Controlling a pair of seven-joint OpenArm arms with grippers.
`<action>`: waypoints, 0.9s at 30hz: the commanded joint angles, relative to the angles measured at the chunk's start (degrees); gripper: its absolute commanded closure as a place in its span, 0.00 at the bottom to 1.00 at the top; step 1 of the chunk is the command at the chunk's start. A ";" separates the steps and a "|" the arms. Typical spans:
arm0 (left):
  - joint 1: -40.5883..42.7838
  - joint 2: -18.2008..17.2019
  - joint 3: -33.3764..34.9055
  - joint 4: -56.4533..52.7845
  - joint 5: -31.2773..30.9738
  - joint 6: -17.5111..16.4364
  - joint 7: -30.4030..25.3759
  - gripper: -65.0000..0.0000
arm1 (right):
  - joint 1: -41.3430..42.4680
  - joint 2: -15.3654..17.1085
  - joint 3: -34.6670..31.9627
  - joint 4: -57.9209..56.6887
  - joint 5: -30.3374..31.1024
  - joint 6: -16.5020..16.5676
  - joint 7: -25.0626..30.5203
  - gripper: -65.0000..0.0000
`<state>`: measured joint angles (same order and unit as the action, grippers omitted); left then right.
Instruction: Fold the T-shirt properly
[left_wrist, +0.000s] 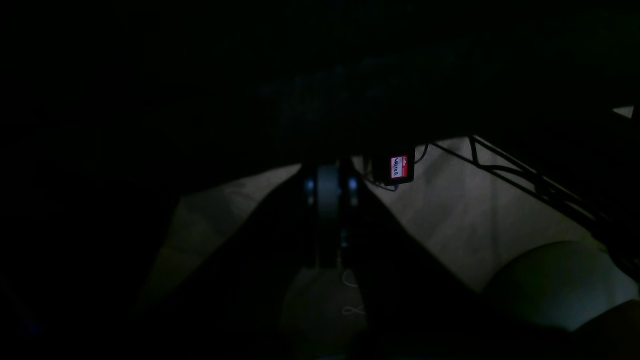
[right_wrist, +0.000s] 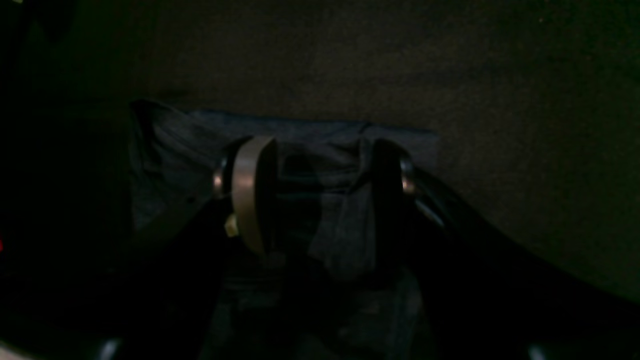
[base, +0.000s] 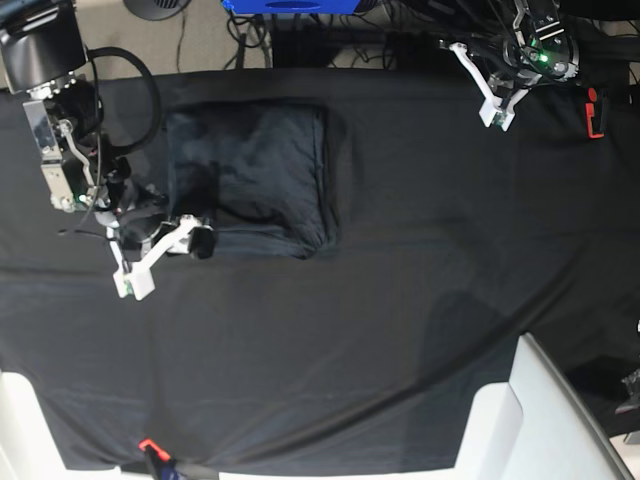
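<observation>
**Remote desk:** Where's the shirt sitting relative to your tools?

**Me:** From the base view I see the dark slate-grey knit T-shirt folded into a rough rectangle on the black table cloth, up toward the far edge. My right gripper is at the shirt's near corner, on the side where its own arm stands, hovering above the hem. My left gripper is well apart from the shirt, up near the cloth's far edge by a small red clip.

**Remote desk:** Are they holding anything?

**Me:** In the right wrist view the right gripper has its jaws parted, a pale-faced finger on one side and a dark one on the other, with the T-shirt lying on the table below them. Nothing is pinched in the gap. The left gripper is clenched on nothing; its fingers meet edge to edge.

**Remote desk:** What does each camera add?

**Me:** Only the base view gives me the shirt's whole outline and both arms. The right wrist view alone shows the fabric below the jaws and the shirt's straight far edge against the cloth. The left wrist view is very dark and shows no shirt, just pale floor and a small red label beyond the table.
</observation>
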<state>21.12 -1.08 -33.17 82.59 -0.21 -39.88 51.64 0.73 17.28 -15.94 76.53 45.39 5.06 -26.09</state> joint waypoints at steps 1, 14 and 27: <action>0.19 -0.37 -0.11 0.62 -0.36 -0.12 -0.52 1.00 | 0.89 0.61 0.78 1.49 0.46 0.35 1.34 0.55; 0.63 -0.10 0.16 3.70 -0.80 -0.12 -0.69 1.00 | -9.66 0.96 12.91 15.29 0.55 0.52 -2.53 0.76; 14.88 0.60 13.87 14.16 -0.28 -0.12 -16.60 1.00 | -23.28 1.05 32.08 25.93 0.46 0.70 -21.96 1.00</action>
<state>34.98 -0.25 -19.05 96.12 -0.16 -39.64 34.89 -22.98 17.45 15.90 101.19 44.56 4.95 -49.50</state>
